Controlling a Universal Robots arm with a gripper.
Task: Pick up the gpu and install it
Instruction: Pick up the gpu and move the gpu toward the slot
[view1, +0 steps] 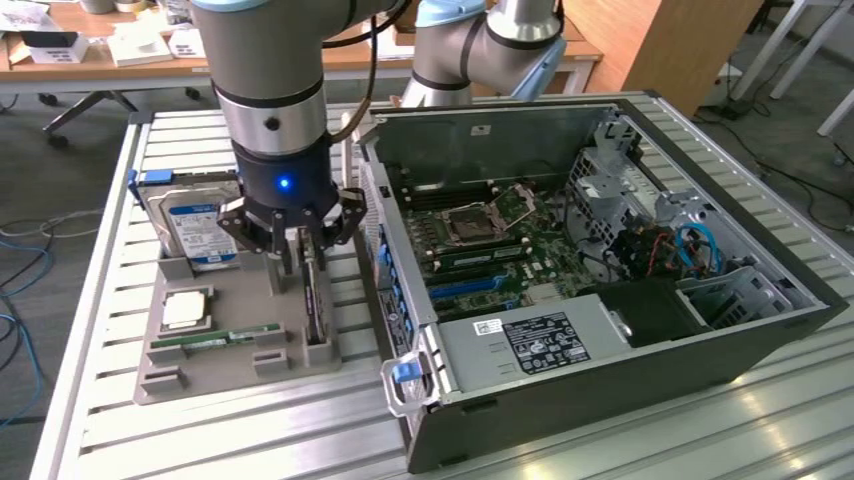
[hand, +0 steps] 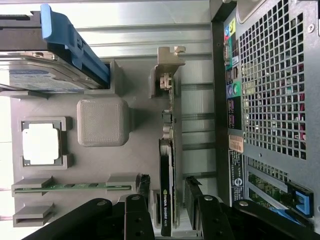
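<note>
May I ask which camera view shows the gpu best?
The wrist view: the gpu stands on edge in the grey tray, its long edge seen between the fingers of the tool. The exterior view gives a thin sliver, partly behind the tool.

Finding: a robotics laboratory or test room set up in office-type premises.

Evidence: a jointed industrial robot arm (view1: 274, 90) stands over a worktop (view1: 200, 430) built of aluminium profile slats. On the worktop lies an opened computer case (view1: 747, 330) with its motherboard (view1: 494, 240) exposed. Beside the case, a grey moulded fixture (view1: 200, 375) seats loose parts in shaped pockets: a hard drive (view1: 194, 225), a processor (view1: 187, 308), a RAM stick (view1: 214, 340) and the gpu (hand: 165, 200) on edge.

Behind the worktop, a wooden desk (view1: 80, 68) carries boxes (view1: 140, 45), with a chair's castor base (view1: 80, 110) beneath it. Loose cables (view1: 20, 255) trail over the grey floor (view1: 54, 170).
</note>
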